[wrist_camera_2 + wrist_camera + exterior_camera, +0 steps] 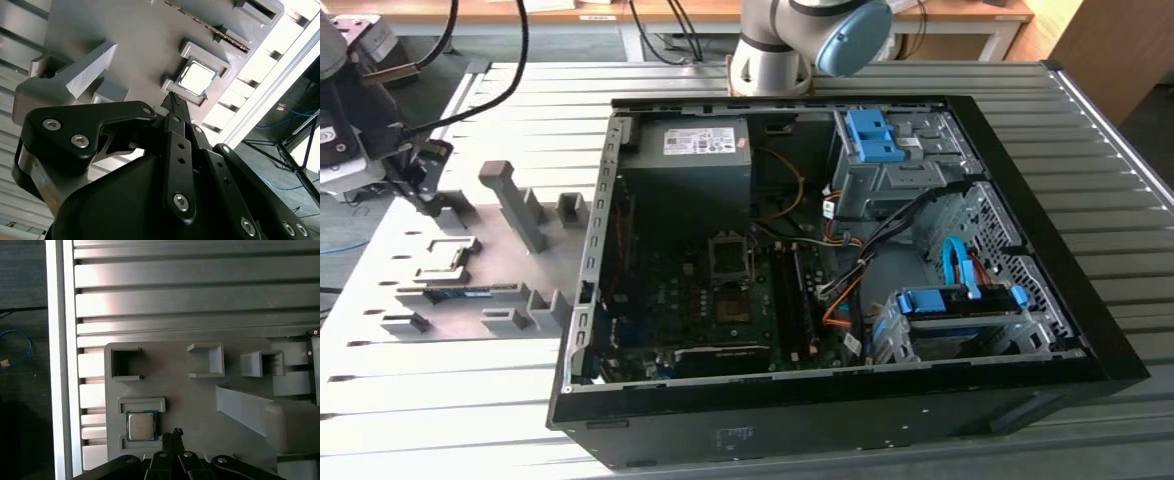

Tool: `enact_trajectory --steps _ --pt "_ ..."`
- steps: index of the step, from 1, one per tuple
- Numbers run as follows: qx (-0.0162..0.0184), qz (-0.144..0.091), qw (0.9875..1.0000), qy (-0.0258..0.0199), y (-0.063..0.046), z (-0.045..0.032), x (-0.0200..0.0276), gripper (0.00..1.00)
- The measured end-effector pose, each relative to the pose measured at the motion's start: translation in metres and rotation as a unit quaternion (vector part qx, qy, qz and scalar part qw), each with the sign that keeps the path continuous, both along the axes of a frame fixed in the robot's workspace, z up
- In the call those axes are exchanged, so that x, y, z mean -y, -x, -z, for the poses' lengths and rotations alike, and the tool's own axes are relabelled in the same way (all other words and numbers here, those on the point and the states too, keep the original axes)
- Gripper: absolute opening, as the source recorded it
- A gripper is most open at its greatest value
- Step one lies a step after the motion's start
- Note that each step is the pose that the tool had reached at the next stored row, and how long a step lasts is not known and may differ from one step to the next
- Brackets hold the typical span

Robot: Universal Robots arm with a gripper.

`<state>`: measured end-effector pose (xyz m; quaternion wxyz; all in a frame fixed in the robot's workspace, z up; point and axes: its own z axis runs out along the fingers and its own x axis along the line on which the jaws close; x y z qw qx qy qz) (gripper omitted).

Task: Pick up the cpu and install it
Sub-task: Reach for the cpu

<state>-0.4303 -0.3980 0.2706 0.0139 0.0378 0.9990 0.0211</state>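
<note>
The gripper has its jaws pinched together, gripping nothing. Just beside their tips, offset rather than beneath them, the cpu lies flat, metal top up, seated in 1 square pocket of the grey plate. Being square, it offers no long axis. The plate rests on the slatted worktop, with the open case at the exterior view's right.

Pale silvery-grey cpu edged in blue-green, matte grey holder tray, black gripper with silver screw heads, ribbed silver table, black computer case, bright blue drive brackets, orange cables, blue cable on dark floor
</note>
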Motion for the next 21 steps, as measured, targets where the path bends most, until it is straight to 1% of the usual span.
enact_trajectory --steps 14,21 --pt "0.0 0.0 1.0 0.0 0.0 0.0135 0.0 0.1" --pt "0.0 0.0 1.0 0.0 0.0 0.0233 0.0 0.1"
